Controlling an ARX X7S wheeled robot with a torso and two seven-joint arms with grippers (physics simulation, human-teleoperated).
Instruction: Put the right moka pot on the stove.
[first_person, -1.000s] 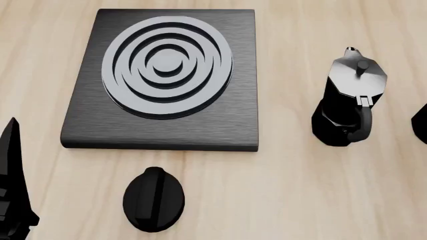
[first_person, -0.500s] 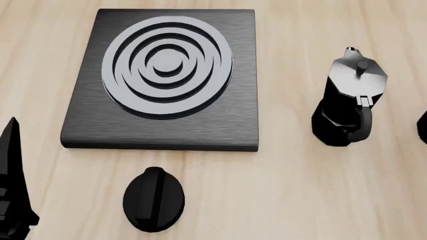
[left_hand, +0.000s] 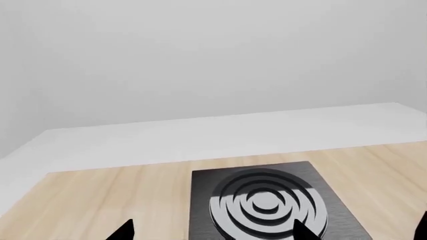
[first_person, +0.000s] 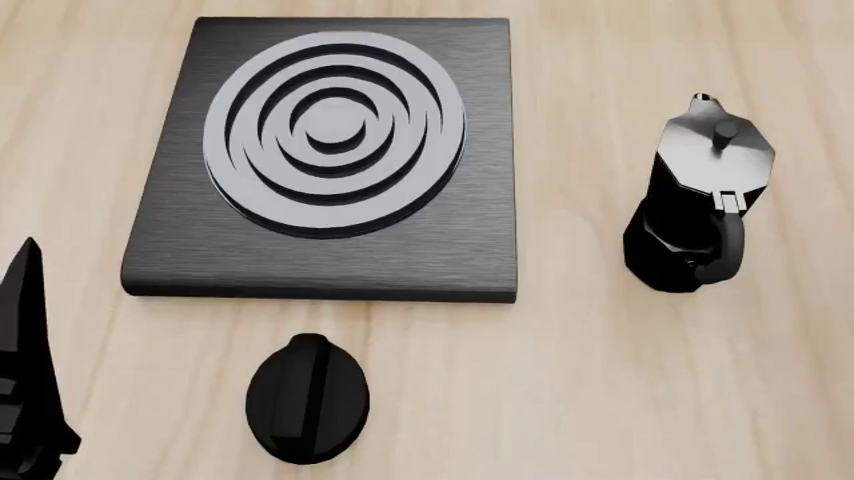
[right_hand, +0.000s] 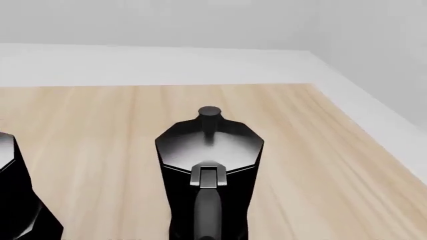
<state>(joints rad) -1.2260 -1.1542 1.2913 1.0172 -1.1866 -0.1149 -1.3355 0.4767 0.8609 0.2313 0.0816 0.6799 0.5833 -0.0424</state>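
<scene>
Found small black faceted right moka pot (right_hand: 208, 170) upright on pale wooden table (right_hand: 100, 125), beside identical twin (right_hand: 13, 200), off flat dark grey silver-ringed stove slab (first_person: 320, 255). Saw left claw (left_hand: 213, 234) spread wide, empty; could not see right claw.

Right moka pot (right_hand: 209, 170) upright, off stove (first_person: 320, 160)

a black oval knob (first_person: 308, 399) lies on the wooden table (first_person: 601, 380); another moka pot (first_person: 697, 200) stands upright, well apart.
</scene>
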